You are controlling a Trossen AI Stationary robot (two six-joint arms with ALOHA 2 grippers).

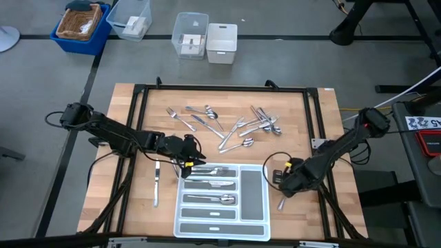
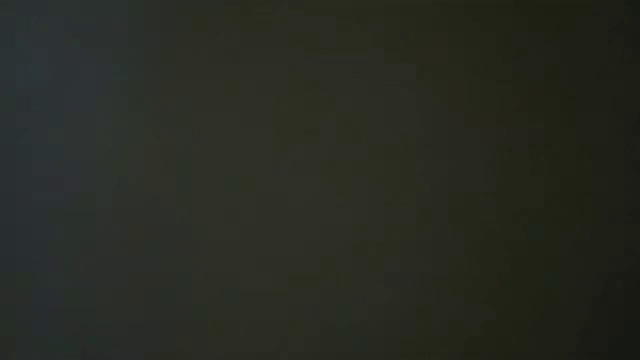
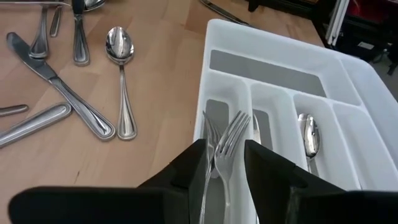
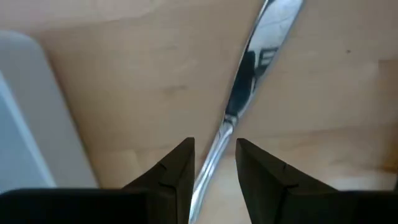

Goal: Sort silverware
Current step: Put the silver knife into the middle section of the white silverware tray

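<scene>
A shiny metal fork is seen between the spread fingers of the left gripper, over the smooth white tray; a slim knife lies on the wooden table between the spread right gripper fingers; more silverware is scattered nearby.

Low view black; knife ends cut off.

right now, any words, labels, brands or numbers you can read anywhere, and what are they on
No text can be read in any view.
Sign at the right edge: dark marks on white, too small to read.
Red device beside it: no legible label.
White tray and silverware: no markings visible.
Low view: dark, shows nothing.
</scene>
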